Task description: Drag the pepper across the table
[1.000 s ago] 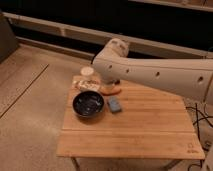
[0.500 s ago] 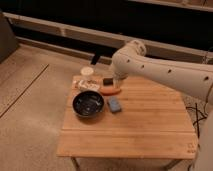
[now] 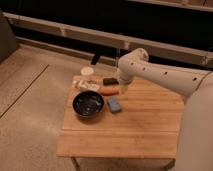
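The orange-red pepper point(image 3: 110, 91) lies on the far half of the light wooden table point(image 3: 145, 122), just behind the dark bowl point(image 3: 88, 104). My gripper point(image 3: 122, 89) hangs from the white arm, which bends down from the right, and hovers well above the pepper's right end. Its jaws stand open. They do not touch the pepper. Nothing is lifted.
A blue-grey block point(image 3: 115, 104) lies right of the bowl, close in front of the pepper. A dark brown block point(image 3: 110, 81), a white cup point(image 3: 87, 72) and a pale packet point(image 3: 86, 85) crowd the far left corner. My white body fills the right edge.
The arm has swung right, uncovering the dark brown block, and the gripper has come down above the pepper's right end. The pepper has not moved.
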`<state>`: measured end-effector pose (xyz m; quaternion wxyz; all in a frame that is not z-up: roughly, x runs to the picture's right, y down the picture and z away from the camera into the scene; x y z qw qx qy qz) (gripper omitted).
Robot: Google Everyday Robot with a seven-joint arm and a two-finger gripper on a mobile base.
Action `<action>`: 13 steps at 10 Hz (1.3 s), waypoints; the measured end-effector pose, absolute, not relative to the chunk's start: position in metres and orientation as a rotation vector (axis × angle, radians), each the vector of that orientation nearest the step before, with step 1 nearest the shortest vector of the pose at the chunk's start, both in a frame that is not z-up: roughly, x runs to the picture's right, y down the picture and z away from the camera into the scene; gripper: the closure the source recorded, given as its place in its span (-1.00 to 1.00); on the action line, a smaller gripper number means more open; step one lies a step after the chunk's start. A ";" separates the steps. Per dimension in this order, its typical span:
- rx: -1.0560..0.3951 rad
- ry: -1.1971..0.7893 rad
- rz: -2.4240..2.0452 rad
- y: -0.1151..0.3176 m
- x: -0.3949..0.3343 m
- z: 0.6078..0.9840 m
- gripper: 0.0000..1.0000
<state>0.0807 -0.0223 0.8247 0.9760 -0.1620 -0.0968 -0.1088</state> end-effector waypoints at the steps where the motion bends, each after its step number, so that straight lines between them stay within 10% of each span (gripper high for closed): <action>1: -0.326 -0.195 -0.220 -0.022 0.081 0.825 -0.30; 13: -0.322 -0.086 -0.189 -0.049 0.084 0.905 -0.30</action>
